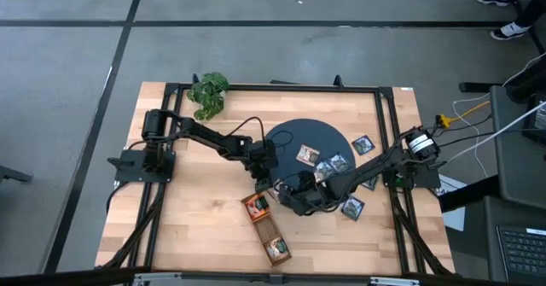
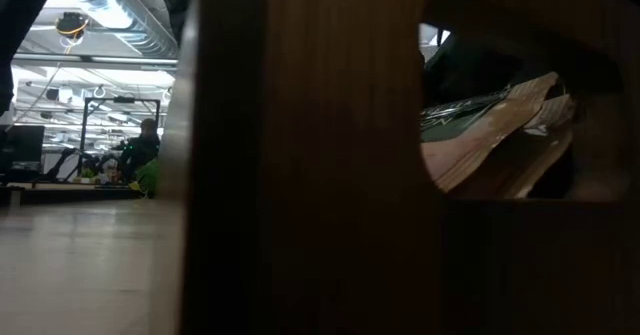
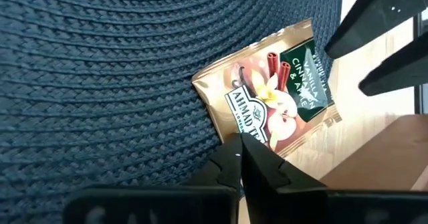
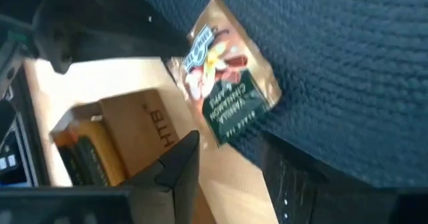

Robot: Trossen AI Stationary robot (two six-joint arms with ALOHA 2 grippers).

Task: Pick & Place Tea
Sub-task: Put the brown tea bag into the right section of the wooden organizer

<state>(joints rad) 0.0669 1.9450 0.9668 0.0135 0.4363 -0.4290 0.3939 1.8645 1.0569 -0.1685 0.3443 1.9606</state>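
Both grippers meet at the mat's edge over one tea sachet.
High view: left gripper and right gripper beside the compartment tray. Left wrist: fingers clamped on a vanilla-cinnamon sachet overhanging the woven mat. Right wrist: fingers apart near it.

Left gripper closed, right gripper parted.

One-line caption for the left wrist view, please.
Left gripper, shut, pinches a corner of a tea sachet lying across the edge of the blue woven mat.
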